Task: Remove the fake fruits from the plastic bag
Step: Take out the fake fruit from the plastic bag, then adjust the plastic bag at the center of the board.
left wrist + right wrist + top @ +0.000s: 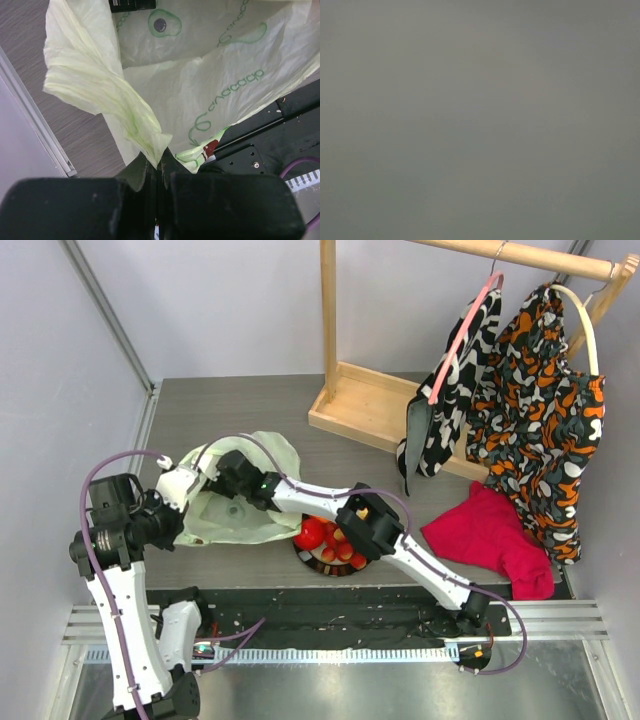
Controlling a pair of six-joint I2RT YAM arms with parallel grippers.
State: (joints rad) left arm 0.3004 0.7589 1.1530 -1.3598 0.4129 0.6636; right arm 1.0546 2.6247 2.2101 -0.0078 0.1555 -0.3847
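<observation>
The left gripper (159, 167) has its jaws pressed together on a gathered fold of the thin, pale green translucent plastic bag (200, 95). The bag lies on the left part of the table (200, 400), toward its near edge. The right gripper (233, 473) reaches into the open mouth of the bag. Whether its jaws are apart or closed on something I cannot tell: the overhead view hides the fingers and the right wrist view gives only flat grey. Several glossy red fake fruits (318, 533) lie on the round dark-rimmed plate (322, 568) at the middle of the near edge, just beside the bag. No fruit can be seen inside the bag.

The risks, as I judge them: the right fingers may catch the thin film together with a fruit — lifting would then drag the bag and could pull the fold out of the left jaws. That fold is narrow, so the film may slip or tear. A dragged bag could also push the plate toward the near edge.
</observation>
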